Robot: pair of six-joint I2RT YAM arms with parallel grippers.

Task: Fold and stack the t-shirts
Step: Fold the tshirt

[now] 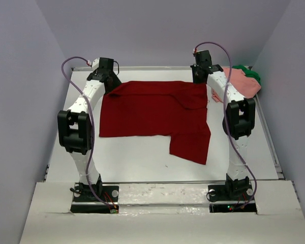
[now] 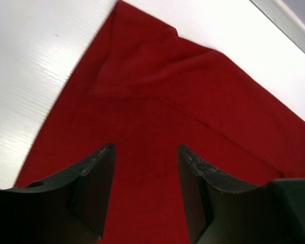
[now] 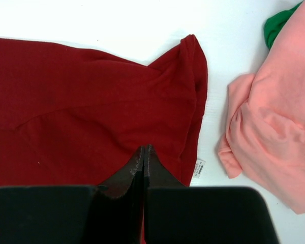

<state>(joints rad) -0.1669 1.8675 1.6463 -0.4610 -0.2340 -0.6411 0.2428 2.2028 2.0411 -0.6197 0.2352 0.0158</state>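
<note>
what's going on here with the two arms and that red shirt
Two robot arms are working on a dark red t-shirt spread on the table. The left gripper is open over the shirt's far left corner, holding nothing. The right gripper is shut at the far right corner; whether it pinches cloth is unclear. A salmon pink t-shirt and a green t-shirt lie bunched at the far right, not yet folded.
</note>
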